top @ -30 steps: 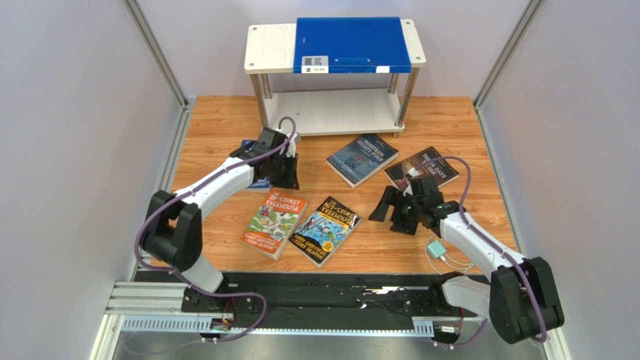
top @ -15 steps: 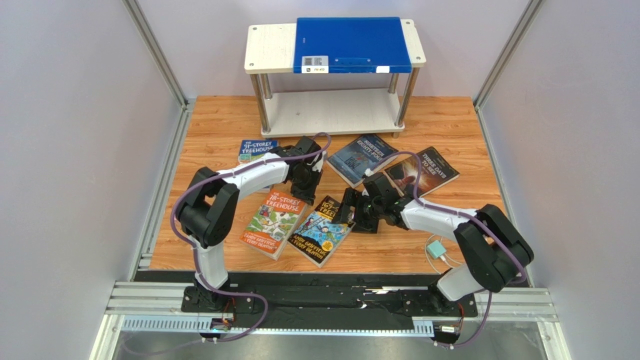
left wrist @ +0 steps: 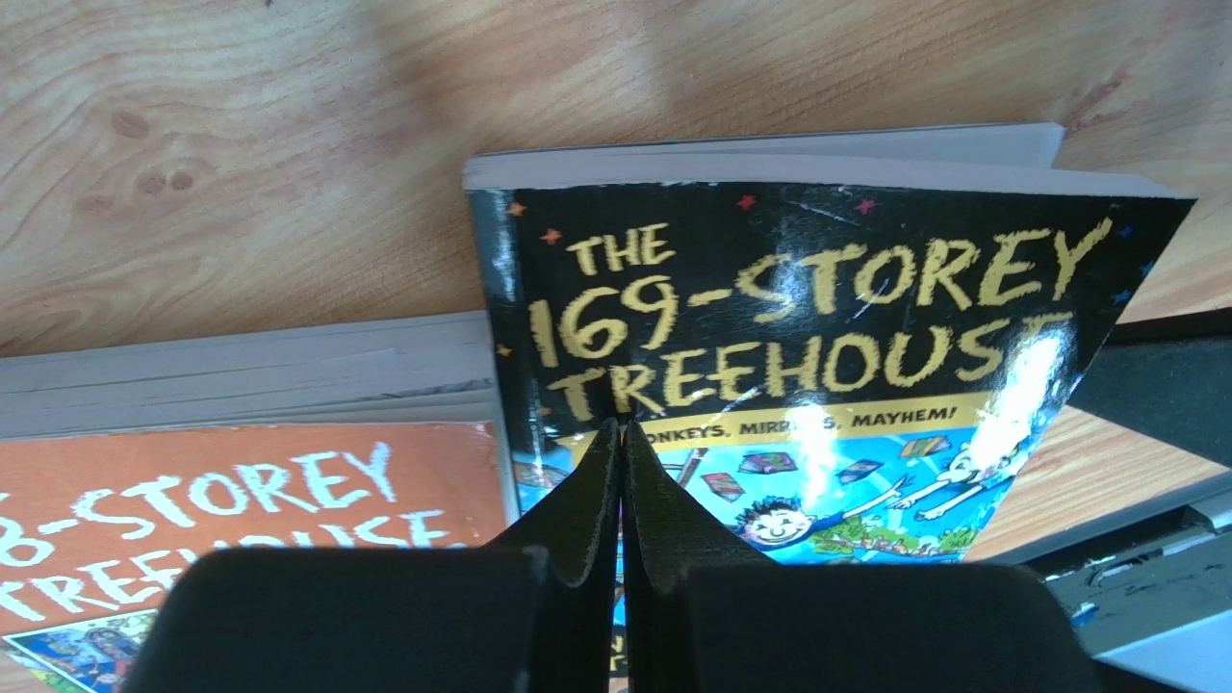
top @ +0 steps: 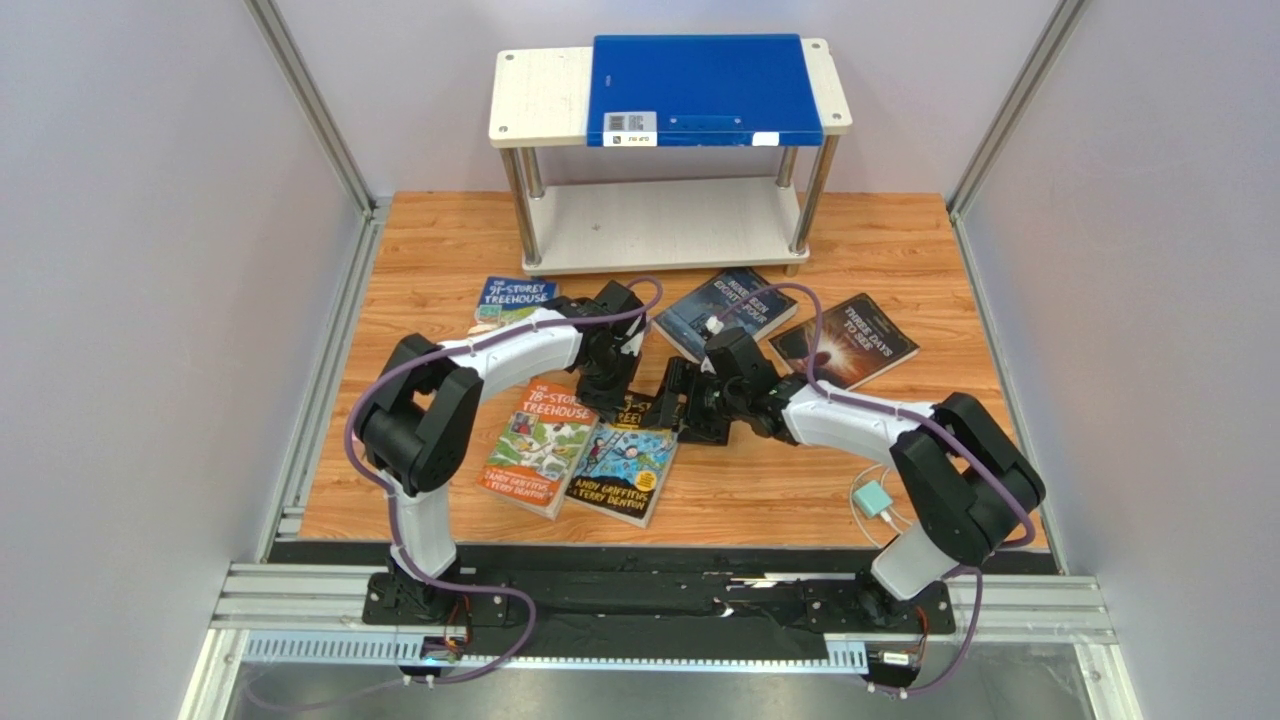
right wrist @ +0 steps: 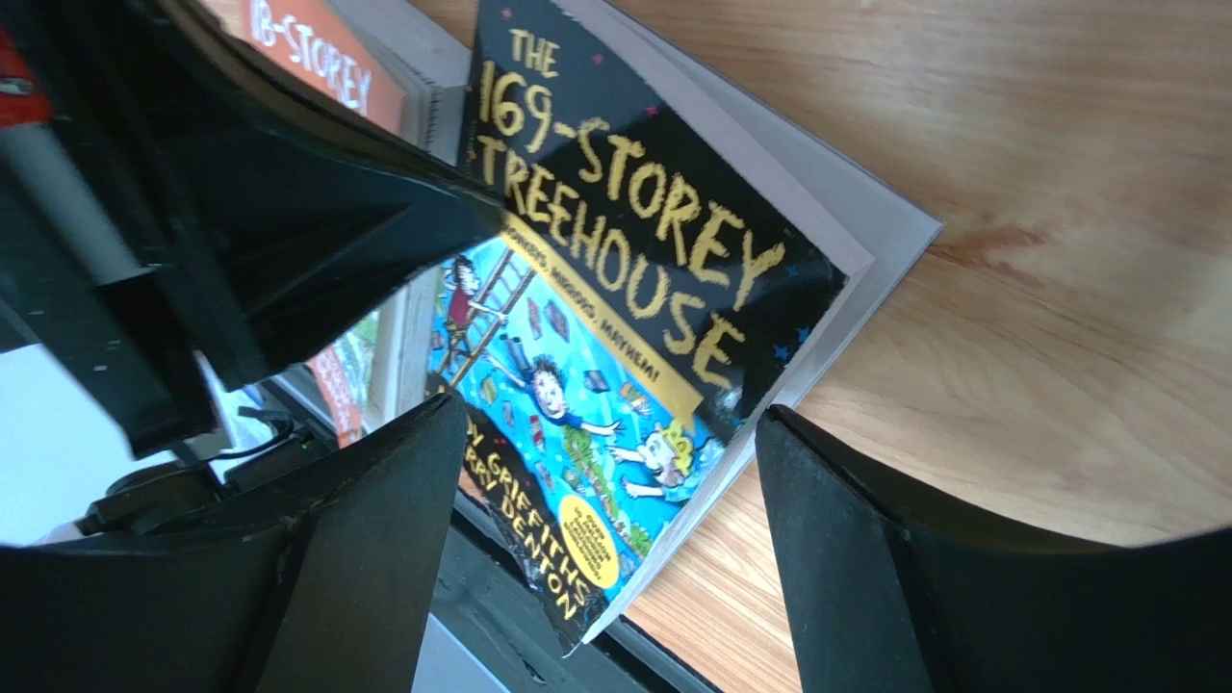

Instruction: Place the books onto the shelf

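The dark "169-Storey Treehouse" book (top: 621, 477) (left wrist: 810, 332) (right wrist: 622, 347) lies on the wooden floor beside the orange-red Treehouse book (top: 541, 446) (left wrist: 217, 498). My left gripper (top: 613, 393) (left wrist: 622, 426) is shut, its tips on the dark cover just below the title. My right gripper (top: 679, 408) (right wrist: 608, 542) stands open at that book's upper right edge, the book's lower corner between its fingers (right wrist: 853, 563). A blue Treehouse book (top: 511, 296), a navy book (top: 736, 311) and a black-brown book (top: 854, 338) lie apart. The white two-tier shelf (top: 541, 98) stands at the back.
A large blue folder (top: 703, 87) covers most of the shelf's top board; the lower board (top: 661, 225) is bare. A small teal box with a cable (top: 872, 497) lies near the right arm. Grey walls close both sides, and a metal rail (top: 601, 608) runs along the front.
My right gripper has swept left to the dark Treehouse book and narrowed slightly. My left gripper has come from the blue book onto the dark cover. The dark book has shifted a little down-left.
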`<state>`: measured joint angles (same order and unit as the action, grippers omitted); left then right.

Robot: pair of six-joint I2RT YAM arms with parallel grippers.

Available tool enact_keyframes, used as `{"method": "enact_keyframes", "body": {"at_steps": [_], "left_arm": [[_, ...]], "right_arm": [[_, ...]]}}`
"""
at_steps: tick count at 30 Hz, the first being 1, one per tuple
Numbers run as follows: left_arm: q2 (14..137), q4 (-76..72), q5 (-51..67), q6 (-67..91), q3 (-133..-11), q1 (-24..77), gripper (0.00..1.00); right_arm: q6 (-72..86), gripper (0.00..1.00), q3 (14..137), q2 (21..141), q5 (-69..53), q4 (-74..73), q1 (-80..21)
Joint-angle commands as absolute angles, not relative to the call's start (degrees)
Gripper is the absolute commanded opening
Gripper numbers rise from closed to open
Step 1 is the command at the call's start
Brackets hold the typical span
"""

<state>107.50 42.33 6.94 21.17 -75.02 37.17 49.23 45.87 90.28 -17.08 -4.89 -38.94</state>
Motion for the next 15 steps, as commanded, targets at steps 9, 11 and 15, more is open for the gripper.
{"method": "enact_keyframes", "body": {"at_steps": [9, 11, 15], "left_arm": [[107.22, 42.19, 7.91, 22.94, -75.23, 37.88, 0.0], [107.49, 42.19, 7.82, 22.85, -75.32, 37.88, 0.0], [108.89, 42.1, 7.74, 22.5, -75.32, 37.97, 0.0]], "right_arm": [[49.57, 0.6, 48.78, 97.29, -26.97, 8.7, -39.29], [50.79, 0.57, 48.52, 99.22, -27.77, 11.24, -39.37], [53.08, 0.52, 46.67, 100.72, -29.18, 18.72, -39.38]]}}
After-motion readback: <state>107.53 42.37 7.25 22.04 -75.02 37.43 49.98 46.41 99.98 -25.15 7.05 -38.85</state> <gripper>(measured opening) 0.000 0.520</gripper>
